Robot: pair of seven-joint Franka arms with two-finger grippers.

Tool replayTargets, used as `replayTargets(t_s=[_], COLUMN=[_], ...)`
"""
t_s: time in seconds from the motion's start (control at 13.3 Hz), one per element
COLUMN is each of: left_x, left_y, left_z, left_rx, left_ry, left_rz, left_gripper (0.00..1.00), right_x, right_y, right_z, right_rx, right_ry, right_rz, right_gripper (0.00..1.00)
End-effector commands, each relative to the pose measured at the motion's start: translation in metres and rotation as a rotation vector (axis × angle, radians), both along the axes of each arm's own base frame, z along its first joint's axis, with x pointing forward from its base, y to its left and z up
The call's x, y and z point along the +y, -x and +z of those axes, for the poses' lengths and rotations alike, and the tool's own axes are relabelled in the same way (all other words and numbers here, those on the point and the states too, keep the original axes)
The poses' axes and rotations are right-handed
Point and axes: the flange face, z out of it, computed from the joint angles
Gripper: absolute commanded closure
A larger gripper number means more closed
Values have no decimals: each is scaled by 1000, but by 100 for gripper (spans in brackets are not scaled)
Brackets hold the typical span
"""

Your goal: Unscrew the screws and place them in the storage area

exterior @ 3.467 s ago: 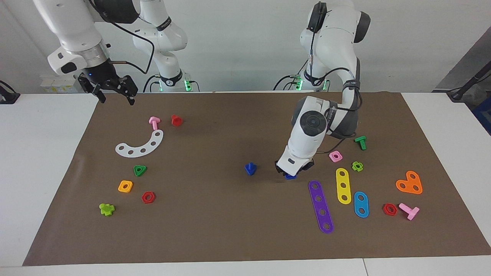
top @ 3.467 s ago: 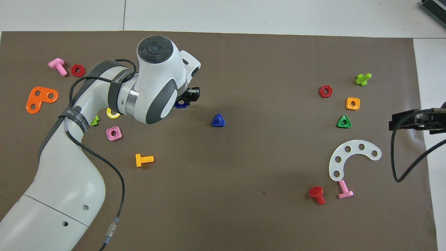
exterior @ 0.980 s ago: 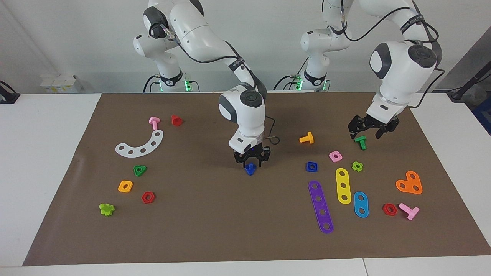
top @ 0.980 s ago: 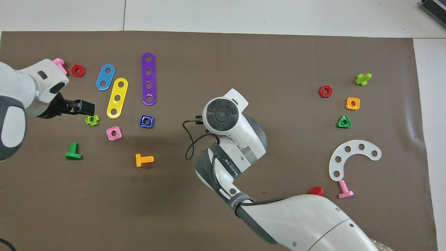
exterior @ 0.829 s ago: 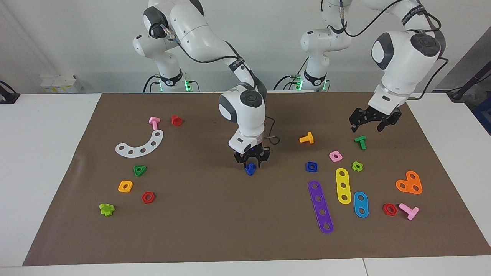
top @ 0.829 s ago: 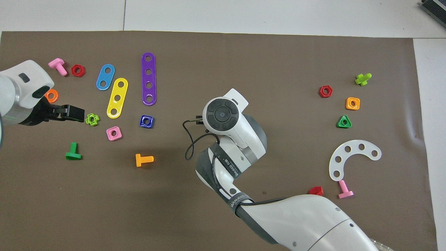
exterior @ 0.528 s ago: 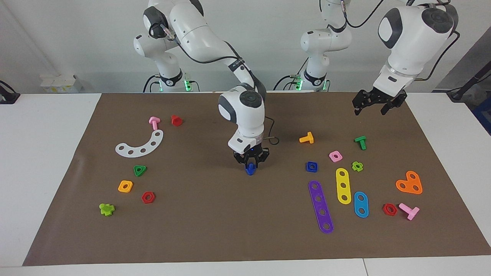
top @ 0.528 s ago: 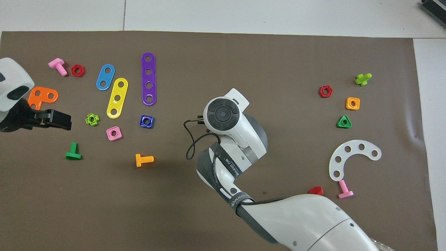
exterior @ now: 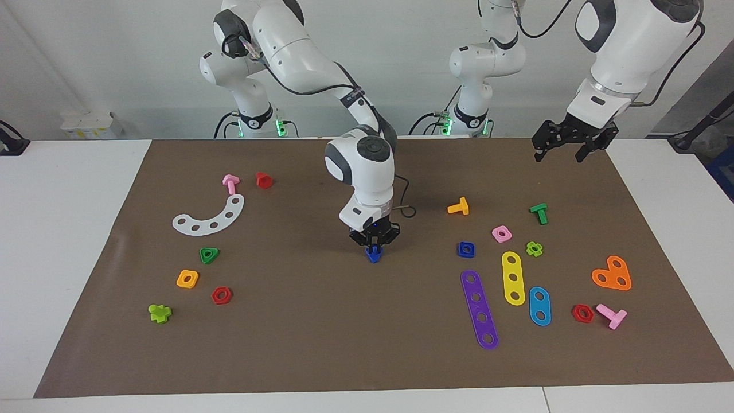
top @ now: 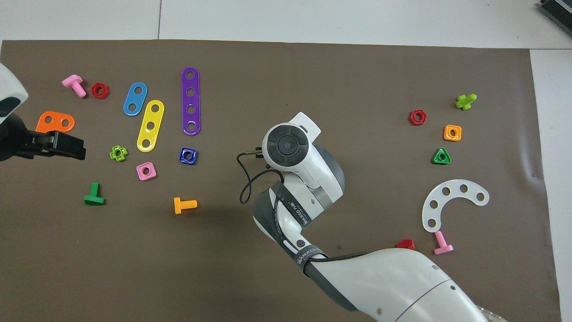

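The bolt (exterior: 374, 253) and nut (exterior: 465, 249) lie apart: unscrewing done. Mid-mat, the right gripper (exterior: 374, 248) apparently pinches the bolt; storing remains. The left gripper (exterior: 566, 150) waits, wide.

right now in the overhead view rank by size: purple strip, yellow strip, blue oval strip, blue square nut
1. purple strip
2. yellow strip
3. blue oval strip
4. blue square nut
All lie flat on the mat, so the order is clear.

Dark-blue bolt (exterior: 374, 253) apparently upright mid-mat; its blue square nut (exterior: 465, 249) flat toward the left arm's end
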Motion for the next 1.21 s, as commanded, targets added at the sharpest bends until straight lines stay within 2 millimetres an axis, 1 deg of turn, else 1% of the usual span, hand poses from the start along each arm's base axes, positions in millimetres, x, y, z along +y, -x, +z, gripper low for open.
replayTargets(t_s=[0.0,0.08,0.15,0.23,0.3,0.38,0.45,0.6,0.68,0.75,0.83,0.9,0.98,1.06,1.13], left_x=[-1,0,0,0,0,1,1,1,2,2,3,3,4,4,4], left_y=[-3,-3,-3,-3,-3,-1,-1,-1,-1,-1,-1,-1,0,0,1], left_z=[-2,-2,-3,-3,-3,-5,-7,-7,-7,-7,-7,-7,-8,-8,-11], left_rx=[-9,-11,-11,-11,-11,-5,-2,-2,-3,-2,1,1,3,4,12], left_ry=[18,20,20,20,20,19,19,17,18,18,17,17,17,17,16], left_rz=[6,7,7,7,4,4,1,2,1,-1,-1,-1,0,1,4], left_gripper=[0,0,0,0,0,0,0,0,0,0,0,0,0,0,0], right_x=[-52,-86,-124,-161,-185,-207,-228,-281,-300,-307,-320,-337,-358,-368,-369], right_y=[-5,-3,-1,0,0,-4,-4,-4,-2,4,9,15,17,19,19], right_z=[67,91,106,116,122,123,114,100,95,85,74,59,49,42,37], right_rx=[9,7,5,6,5,9,30,53,56,50,47,51,36,31,24], right_ry=[28,27,26,29,29,33,42,55,54,40,35,36,24,-3,-15], right_rz=[-32,-50,-71,-79,-75,-89,-102,-88,-82,-81,-94,-82,-88,-105,-95], right_gripper=[100,100,100,100,100,100,100,100,100,100,100,100,100,100,100])
